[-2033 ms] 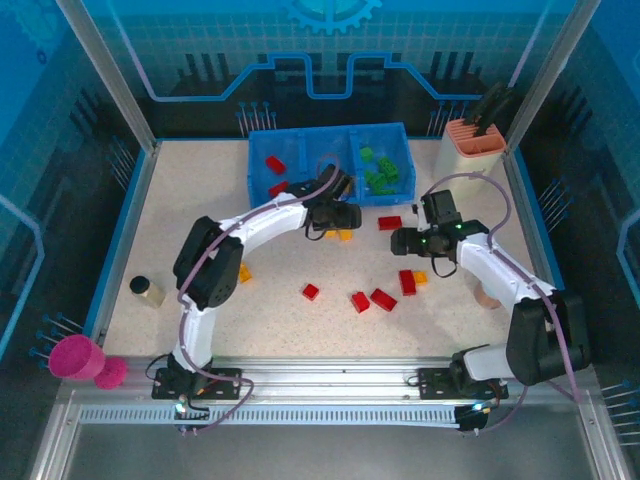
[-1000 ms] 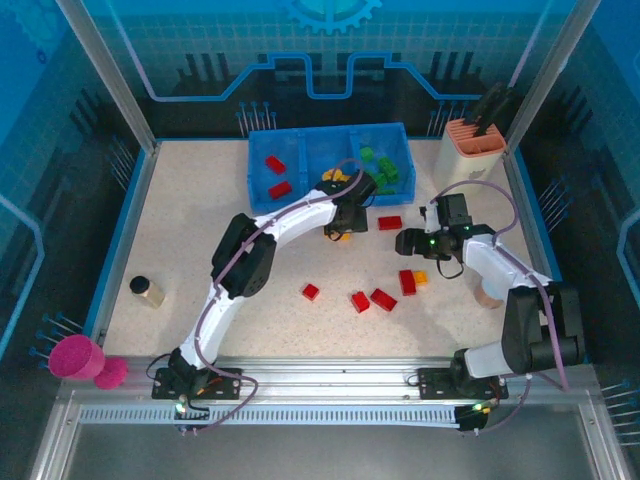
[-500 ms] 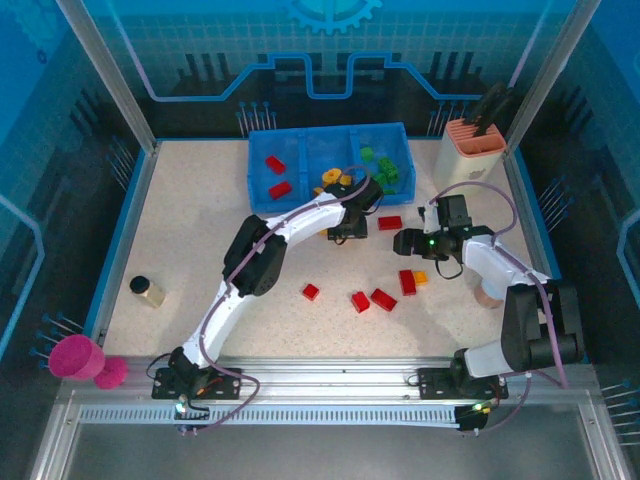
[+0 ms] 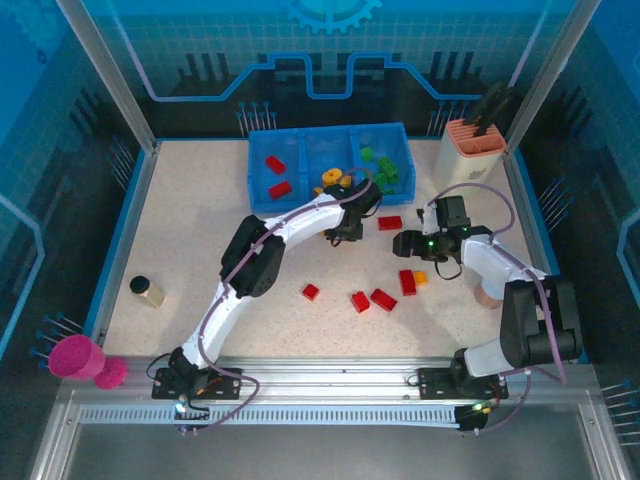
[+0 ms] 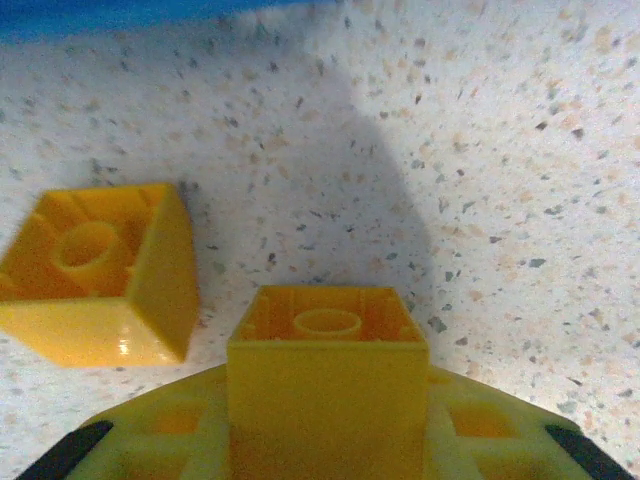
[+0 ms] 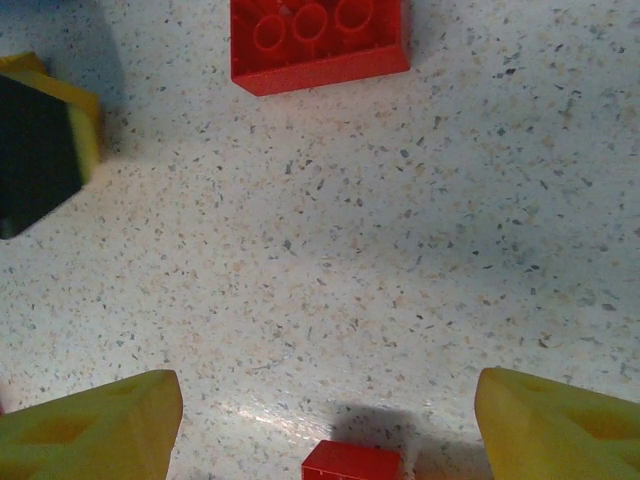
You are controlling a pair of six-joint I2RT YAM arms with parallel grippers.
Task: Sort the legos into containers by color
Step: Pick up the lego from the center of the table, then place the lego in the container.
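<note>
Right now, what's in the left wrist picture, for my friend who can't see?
The left gripper is shut on a square yellow brick over the speckled table. A second yellow brick lies at the picture's left.

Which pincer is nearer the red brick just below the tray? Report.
Right: the right pincer hovers open just near-side of the red brick; left pincer, gripping a yellow brick, sits farther left.

The blue tray [image 4: 300, 207] is sitting at the far side of the table [image 4: 200, 250]. Its left compartment is holding two red bricks [image 4: 275, 164], the middle yellow-orange pieces [image 4: 331, 177], the right green bricks [image 4: 378, 168]. Five loose red bricks [image 4: 383, 298] are lying in front of it, and one long red brick [image 6: 318, 40] is showing its tubes. A yellow brick [image 5: 327, 380] is sitting pinched in the left end effector [image 5: 327, 440], its hollow side showing. A second yellow brick [image 5: 100, 275] is lying tilted just beside it.
</note>
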